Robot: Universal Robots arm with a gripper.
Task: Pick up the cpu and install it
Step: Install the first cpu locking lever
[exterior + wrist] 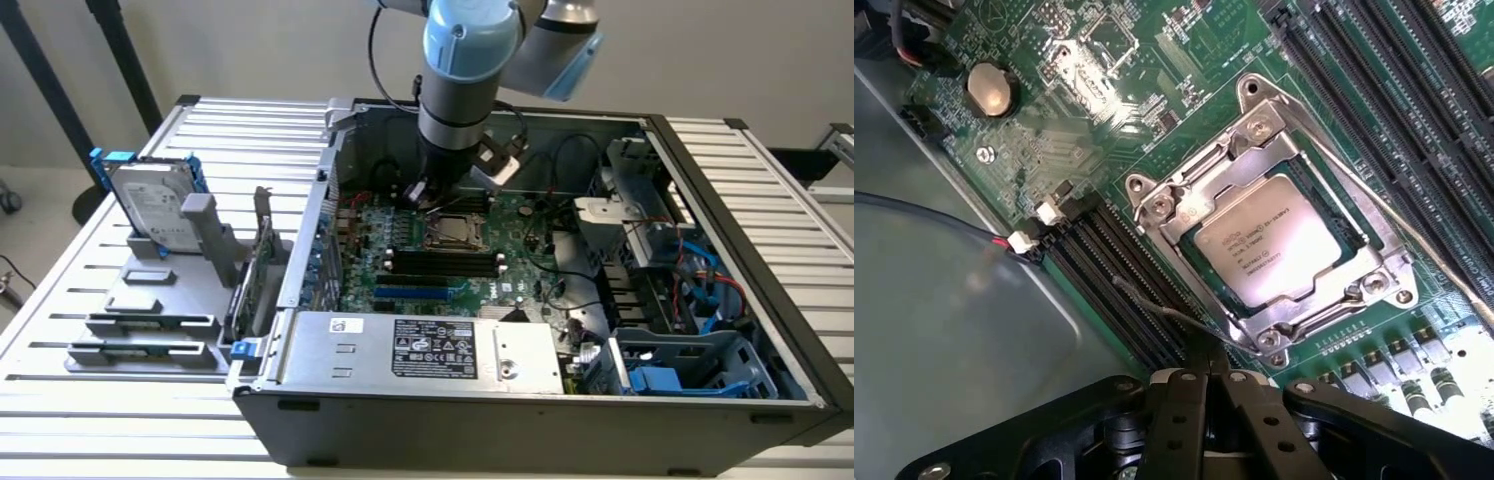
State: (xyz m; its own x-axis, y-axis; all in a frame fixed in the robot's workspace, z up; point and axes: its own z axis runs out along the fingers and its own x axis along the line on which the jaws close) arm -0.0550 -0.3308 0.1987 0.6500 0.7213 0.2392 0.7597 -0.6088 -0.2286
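Green motherboard [1184, 110], cpu [1269, 240] in socket [1179, 205]

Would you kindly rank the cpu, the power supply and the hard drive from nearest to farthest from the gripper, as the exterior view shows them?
1. cpu, just below the gripper.
2. power supply, along the case front wall.
3. hard drive, outside the case, on the exterior view's left.

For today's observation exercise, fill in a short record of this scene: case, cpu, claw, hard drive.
case: open, arm reaching inside
cpu: flat in the socket, metal top up
claw: shut, empty, just off the socket
hard drive: upright in a holder outside the case, exterior view's left
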